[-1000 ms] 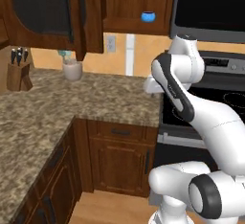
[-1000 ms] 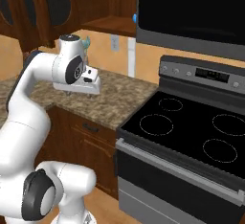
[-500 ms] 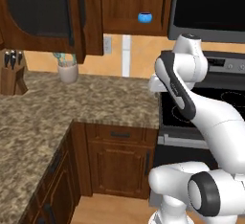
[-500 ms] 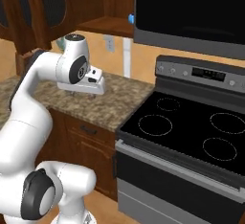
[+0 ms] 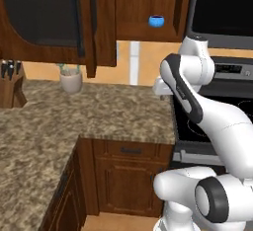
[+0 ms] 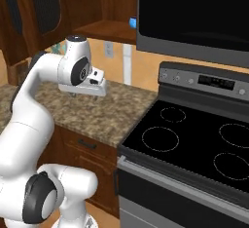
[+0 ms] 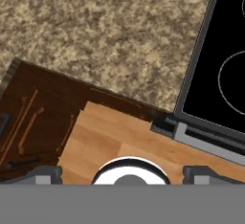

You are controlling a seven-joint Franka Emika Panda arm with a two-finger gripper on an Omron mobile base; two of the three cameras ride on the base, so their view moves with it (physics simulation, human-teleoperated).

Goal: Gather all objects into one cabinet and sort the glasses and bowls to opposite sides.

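The blue cup [image 5: 156, 20] is sitting on the open cabinet [image 5: 148, 8] shelf in the upper middle of the frame, so one piece looks gathered; mugs and bowl seem left. The hand [image 7: 122, 173] is hovering over the counter [image 7: 110, 31] edge, fingertips wide apart, gripping nothing.

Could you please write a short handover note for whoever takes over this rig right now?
Gripper: points down over the counter edge and floor, fingers apart, holding nothing.
Blue cup: on the wall cabinet's open shelf, near the microwave side.
Done: the blue cup is in the cabinet.
Left: locate the red mugs and the wooden bowl, bring them to that shelf, glasses on one side and the bowl on the other.
Nearby: beige crock and knife block on the granite counter, stove alongside.
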